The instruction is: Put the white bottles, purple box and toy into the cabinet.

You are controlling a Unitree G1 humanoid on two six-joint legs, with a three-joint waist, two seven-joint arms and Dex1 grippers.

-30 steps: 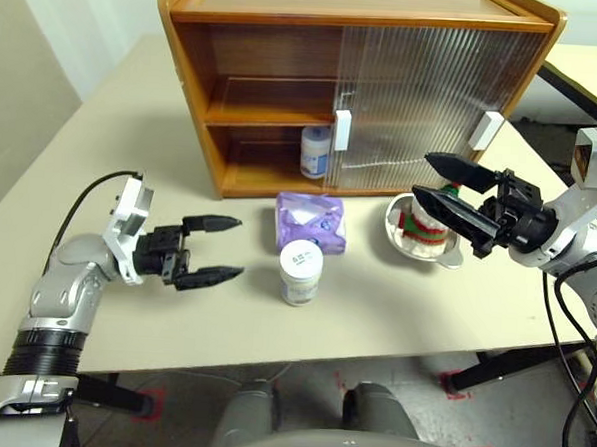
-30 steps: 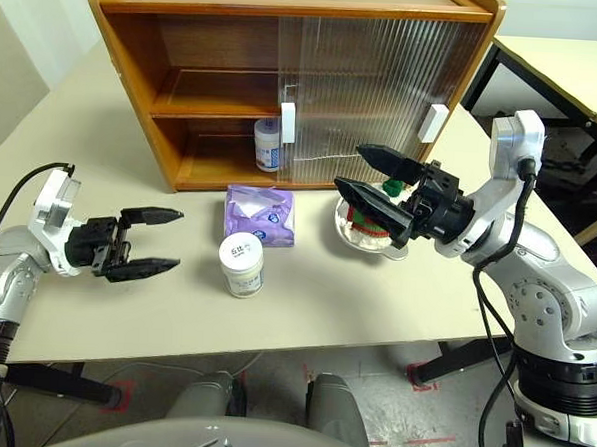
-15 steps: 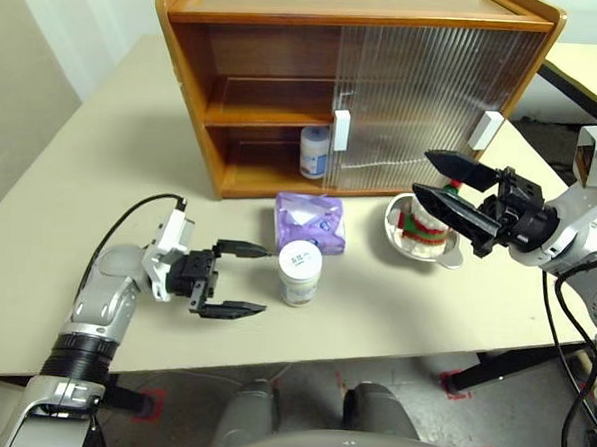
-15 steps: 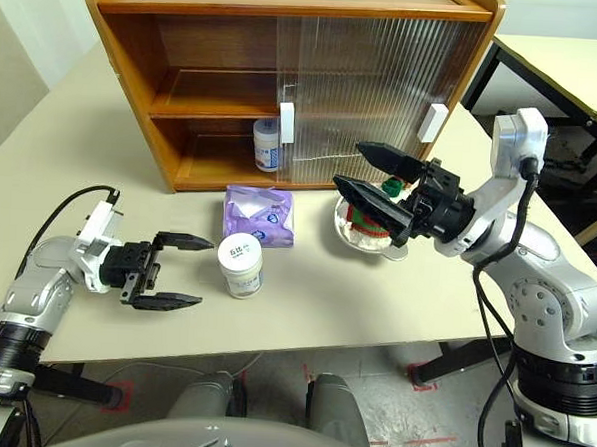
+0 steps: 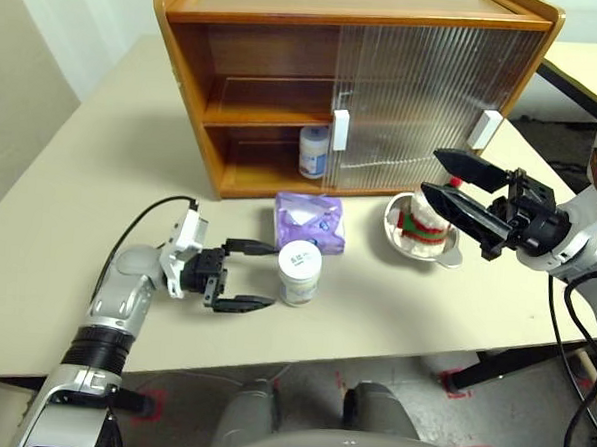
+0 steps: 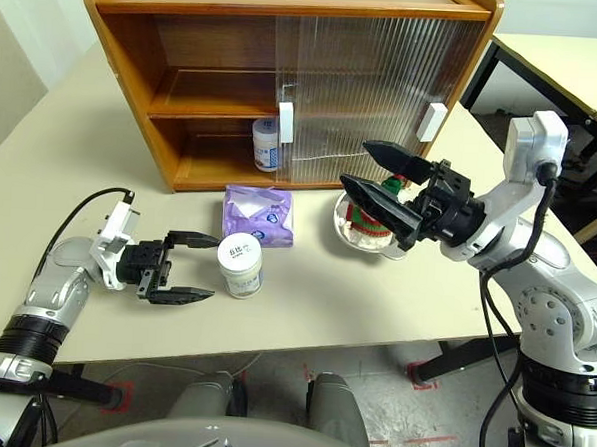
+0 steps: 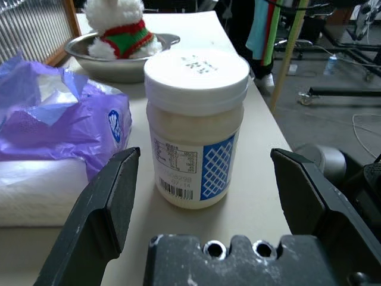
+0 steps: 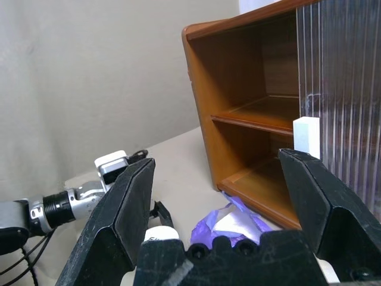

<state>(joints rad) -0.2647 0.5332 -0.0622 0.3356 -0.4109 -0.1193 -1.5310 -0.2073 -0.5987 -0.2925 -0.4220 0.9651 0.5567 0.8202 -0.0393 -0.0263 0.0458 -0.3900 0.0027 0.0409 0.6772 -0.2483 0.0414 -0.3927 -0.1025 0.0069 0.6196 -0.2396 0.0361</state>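
Left end effector [image 5: 250, 275]: wide open, squat white plastic jar [image 5: 300, 273] just ahead between its fingers, not gripped.
Right end effector [image 5: 453, 189]: wide open, above the fluffy white toy [image 5: 420, 228].
Left wrist view: jar's blue label.
Second white jar [image 5: 314, 150]: inside the orange-brown wooden cabinet [image 5: 188, 47].

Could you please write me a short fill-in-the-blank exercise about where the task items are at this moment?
1. One white bottle already stands on the cabinet's ____ shelf.
2. The toy sits in a metal ____.
3. The left gripper is open beside the other white ____ on the table.
4. The purple box lies in front of the ____.

Missing words: bottom; bowl; bottle; cabinet
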